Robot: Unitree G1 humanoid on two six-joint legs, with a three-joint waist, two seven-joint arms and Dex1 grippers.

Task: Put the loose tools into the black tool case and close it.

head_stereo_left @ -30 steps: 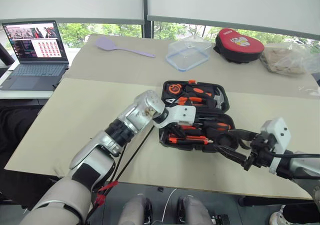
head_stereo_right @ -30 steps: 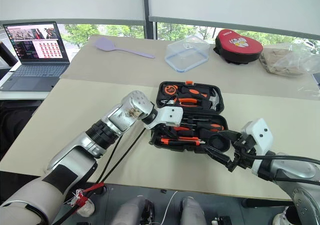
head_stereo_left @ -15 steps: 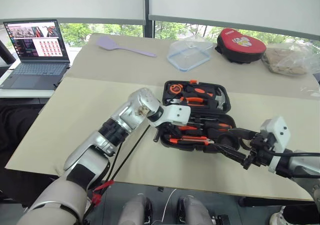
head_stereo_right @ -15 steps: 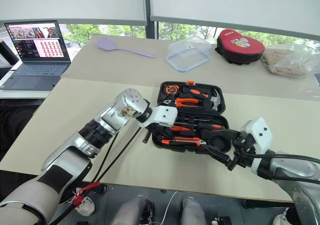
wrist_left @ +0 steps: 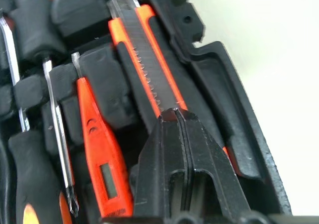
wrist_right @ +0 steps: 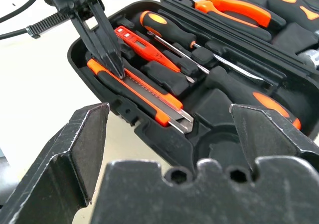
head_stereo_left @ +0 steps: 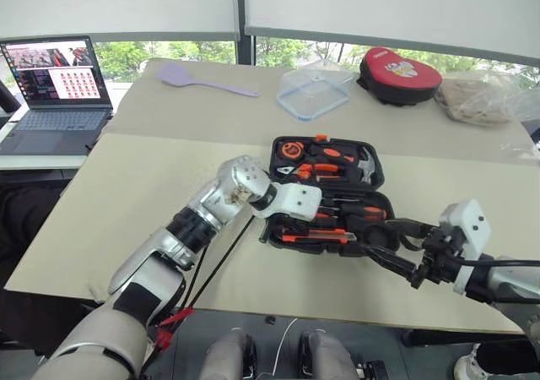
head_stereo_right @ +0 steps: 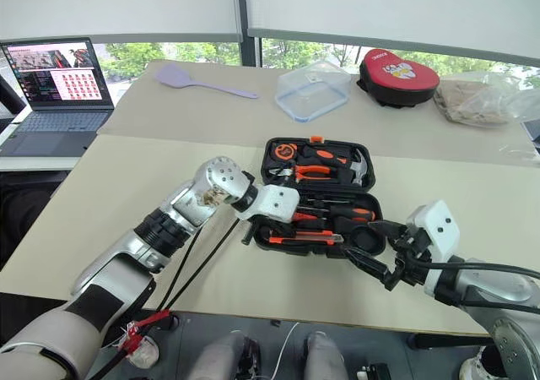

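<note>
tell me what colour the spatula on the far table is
Pale purple; the spatula shows best in the left eye view.

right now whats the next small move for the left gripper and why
Probably open the left gripper, then draw it back: its shut fingers touch the utility knife, which already lies in the front recess of the black tool case, and the open right gripper waits beside it.

Open black tool case [head_stereo_left: 375, 176] holds orange utility knife [wrist_right: 142, 95] along its front edge
</note>
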